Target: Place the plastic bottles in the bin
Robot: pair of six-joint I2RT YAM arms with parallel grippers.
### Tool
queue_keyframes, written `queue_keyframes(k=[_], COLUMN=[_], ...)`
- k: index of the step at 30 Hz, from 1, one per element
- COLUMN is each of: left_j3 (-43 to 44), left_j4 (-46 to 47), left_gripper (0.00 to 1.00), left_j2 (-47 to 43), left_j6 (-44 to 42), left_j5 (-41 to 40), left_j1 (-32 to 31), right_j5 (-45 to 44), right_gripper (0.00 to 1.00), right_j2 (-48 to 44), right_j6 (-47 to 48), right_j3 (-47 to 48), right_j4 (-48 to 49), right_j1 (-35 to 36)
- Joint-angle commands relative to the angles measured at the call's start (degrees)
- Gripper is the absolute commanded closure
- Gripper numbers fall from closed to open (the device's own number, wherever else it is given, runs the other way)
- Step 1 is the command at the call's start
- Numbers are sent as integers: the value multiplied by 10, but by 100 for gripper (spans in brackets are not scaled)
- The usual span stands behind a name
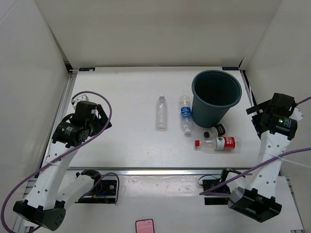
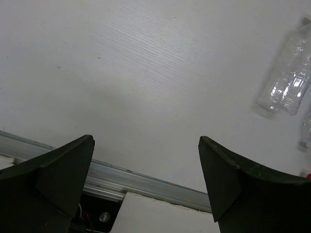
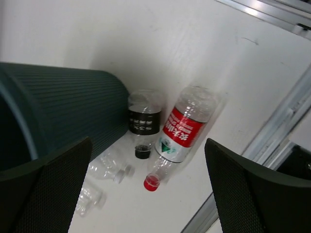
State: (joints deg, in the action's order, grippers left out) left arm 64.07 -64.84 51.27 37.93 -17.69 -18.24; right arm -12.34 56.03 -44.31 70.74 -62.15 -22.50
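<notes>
Four plastic bottles lie on the white table. An unlabelled one (image 1: 161, 113) (image 2: 284, 85) and a blue-labelled one (image 1: 185, 114) lie side by side left of the bin (image 1: 209, 114) (image 3: 63, 111). A short dark bottle (image 1: 216, 131) (image 3: 144, 121) with a black cap and a red-labelled, red-capped bottle (image 1: 218, 143) (image 3: 187, 126) lie in front of the bin. My left gripper (image 1: 102, 121) (image 2: 146, 179) hangs open over the left near part of the table, empty. My right gripper (image 1: 256, 118) (image 3: 147, 165) is open to the right of the two near bottles, holding nothing.
An aluminium rail (image 2: 146, 182) (image 1: 165, 171) runs along the table's near edge. White walls close in the back and both sides. The right arm stands close to the right wall, just right of the bin.
</notes>
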Motion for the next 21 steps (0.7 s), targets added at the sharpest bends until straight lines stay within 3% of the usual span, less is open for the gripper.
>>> queue_keyframes(k=[1, 7, 14, 21], left_j3=[-8, -2, -40, -69], left_j4=[-6, -6, 20, 50], left_gripper=[0, 0, 0, 0], left_j2=[-5, 7, 7, 24], left_j6=[-10, -26, -15, -3], left_j5=[-9, 5, -18, -13], left_j1=[-3, -3, -3, -3], right_j5=[81, 125, 225, 259], right_gripper=[0, 0, 0, 0], right_j2=[15, 22, 36, 70], right_j6=[63, 20, -22, -41], right_j3=[33, -35, -168, -244], right_j4=[41, 19, 73, 124], right_j1=[-7, -12, -73, -91])
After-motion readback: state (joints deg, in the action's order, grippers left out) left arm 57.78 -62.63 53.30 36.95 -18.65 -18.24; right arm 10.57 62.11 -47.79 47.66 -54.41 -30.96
